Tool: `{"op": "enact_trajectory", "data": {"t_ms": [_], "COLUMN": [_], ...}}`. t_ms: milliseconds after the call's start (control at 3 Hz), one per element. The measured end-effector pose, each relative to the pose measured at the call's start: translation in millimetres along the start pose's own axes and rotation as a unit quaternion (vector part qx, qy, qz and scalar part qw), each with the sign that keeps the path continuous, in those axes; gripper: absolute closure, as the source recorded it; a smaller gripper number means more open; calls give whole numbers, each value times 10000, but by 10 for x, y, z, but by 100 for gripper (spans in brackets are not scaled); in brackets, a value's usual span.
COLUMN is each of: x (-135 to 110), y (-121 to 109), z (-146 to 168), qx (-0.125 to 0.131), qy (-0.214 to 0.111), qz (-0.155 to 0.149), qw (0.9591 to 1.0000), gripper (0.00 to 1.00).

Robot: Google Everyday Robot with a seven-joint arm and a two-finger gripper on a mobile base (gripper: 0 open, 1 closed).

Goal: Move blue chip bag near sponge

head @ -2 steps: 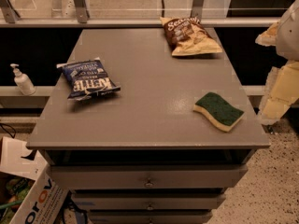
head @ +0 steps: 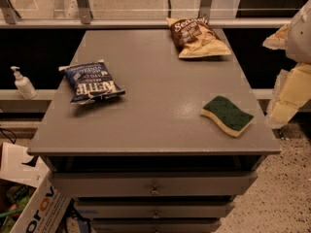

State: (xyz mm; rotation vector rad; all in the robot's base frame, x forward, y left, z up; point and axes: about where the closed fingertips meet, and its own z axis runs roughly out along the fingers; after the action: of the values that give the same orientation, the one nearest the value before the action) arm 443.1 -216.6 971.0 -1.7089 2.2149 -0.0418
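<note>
The blue chip bag (head: 92, 83) lies flat on the left side of the grey table (head: 155, 130), white "Kettle" lettering facing up. The sponge (head: 227, 115), green scouring top over yellow foam, lies near the table's right front edge. The two are far apart, with bare tabletop between them. My gripper (head: 291, 89) shows as pale cream parts at the right edge of the view, beyond the table's right side and just right of the sponge. It holds nothing that I can see.
A brown-and-tan chip bag (head: 195, 37) lies at the table's back right. A white pump bottle (head: 23, 83) stands on a low ledge to the left. A cardboard box (head: 29, 203) sits on the floor at lower left. Drawers (head: 154, 186) front the table.
</note>
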Motion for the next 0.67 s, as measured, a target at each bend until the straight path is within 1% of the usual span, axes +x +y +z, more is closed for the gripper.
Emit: {"op": "enact_trajectory", "data": {"t_ms": [333, 667], "x": [-57, -235], "y": [-43, -183], "z": [214, 523], "qx": [-140, -320], "qy": [-419, -1065], "qz": [11, -69], "qw": [9990, 9938], "gripper": [0, 0]}}
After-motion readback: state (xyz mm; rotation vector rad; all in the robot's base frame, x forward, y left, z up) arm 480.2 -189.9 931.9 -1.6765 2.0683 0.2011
